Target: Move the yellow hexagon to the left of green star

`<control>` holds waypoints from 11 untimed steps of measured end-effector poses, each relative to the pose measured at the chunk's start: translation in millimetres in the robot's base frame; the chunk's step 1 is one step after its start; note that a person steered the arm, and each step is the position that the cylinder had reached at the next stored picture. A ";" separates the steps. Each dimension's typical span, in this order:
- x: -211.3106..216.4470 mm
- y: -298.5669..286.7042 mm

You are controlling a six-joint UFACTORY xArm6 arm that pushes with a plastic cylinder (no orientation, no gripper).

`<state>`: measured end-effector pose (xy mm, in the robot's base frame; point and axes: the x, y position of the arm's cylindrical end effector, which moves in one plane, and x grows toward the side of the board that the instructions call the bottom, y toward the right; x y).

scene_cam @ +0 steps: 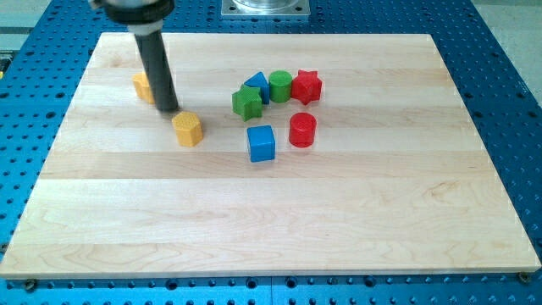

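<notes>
The yellow hexagon (188, 129) lies on the wooden board (271, 212) left of centre. The green star (247, 102) sits to its upper right, at the left end of a cluster of blocks. My rod comes down from the view's top left and my tip (168, 110) rests just above and to the left of the yellow hexagon, very close to it. A second yellow block (142, 86) lies behind the rod, partly hidden by it.
Beside the green star are a blue triangular block (257, 85), a green cylinder (280, 85) and a red star (306, 86). A red cylinder (302, 130) and a blue cube (262, 142) lie below them. A blue perforated table (508, 102) surrounds the board.
</notes>
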<state>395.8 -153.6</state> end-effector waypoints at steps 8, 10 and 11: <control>27.8 27.5; 95.5 29.0; 135.0 63.6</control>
